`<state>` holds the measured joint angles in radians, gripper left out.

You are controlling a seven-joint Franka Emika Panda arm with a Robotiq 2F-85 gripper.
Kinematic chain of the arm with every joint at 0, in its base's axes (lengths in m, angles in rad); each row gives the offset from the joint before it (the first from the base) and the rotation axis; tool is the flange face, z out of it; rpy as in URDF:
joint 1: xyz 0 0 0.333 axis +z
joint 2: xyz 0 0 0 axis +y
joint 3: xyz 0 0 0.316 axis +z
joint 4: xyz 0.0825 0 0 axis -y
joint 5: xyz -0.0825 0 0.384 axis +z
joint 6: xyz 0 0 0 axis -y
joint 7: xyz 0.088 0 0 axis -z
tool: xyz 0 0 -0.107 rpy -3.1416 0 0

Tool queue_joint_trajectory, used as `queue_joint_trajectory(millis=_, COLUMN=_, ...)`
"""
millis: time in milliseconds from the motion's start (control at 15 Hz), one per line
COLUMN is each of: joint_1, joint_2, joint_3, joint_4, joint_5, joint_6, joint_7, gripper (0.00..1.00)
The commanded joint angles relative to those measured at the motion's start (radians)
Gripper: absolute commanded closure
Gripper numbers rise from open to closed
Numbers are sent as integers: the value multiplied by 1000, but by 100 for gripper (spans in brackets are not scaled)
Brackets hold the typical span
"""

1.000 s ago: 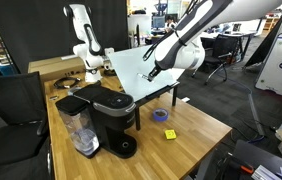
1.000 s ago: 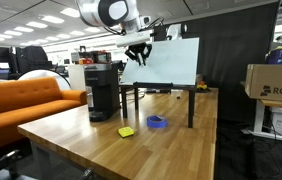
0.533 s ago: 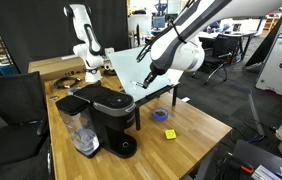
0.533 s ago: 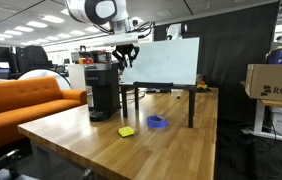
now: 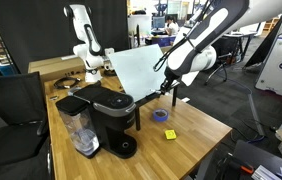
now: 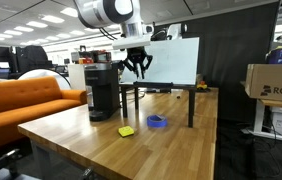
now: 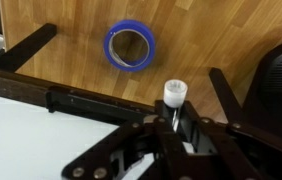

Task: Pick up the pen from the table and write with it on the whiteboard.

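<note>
My gripper is shut on the pen, whose white end sticks out between the dark fingers. In both exterior views the gripper hangs by the lower edge of the tilted whiteboard, above the light-wood table. In the wrist view the whiteboard fills the lower left with its black stand bar across it. I cannot tell if the pen touches the board.
A blue tape roll and a yellow note lie on the table by the board. A black coffee maker stands beside the board. A second white arm stands behind it.
My gripper has moved down the whiteboard's face to its lower edge, closer to the table, still holding the pen.
</note>
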<state>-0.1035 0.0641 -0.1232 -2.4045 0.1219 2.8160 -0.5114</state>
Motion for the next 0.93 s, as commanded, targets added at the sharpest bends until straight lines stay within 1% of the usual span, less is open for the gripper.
queue_joint_trajectory(millis=0, joint_1=-21, joint_2=-11, joint_3=-2, joint_4=25, joint_5=-62, joint_6=-60, joint_7=97, gripper=95)
queue_joint_trajectory(millis=333, joint_1=-41, joint_2=-1, joint_3=-23, joint_4=72, joint_5=-77, joint_6=-90, joint_7=165, gripper=95)
queue_joint_trajectory(millis=867, joint_1=-103, joint_2=79, joint_3=-78, joint_4=182, joint_5=-72, joint_6=-135, joint_7=211, gripper=95)
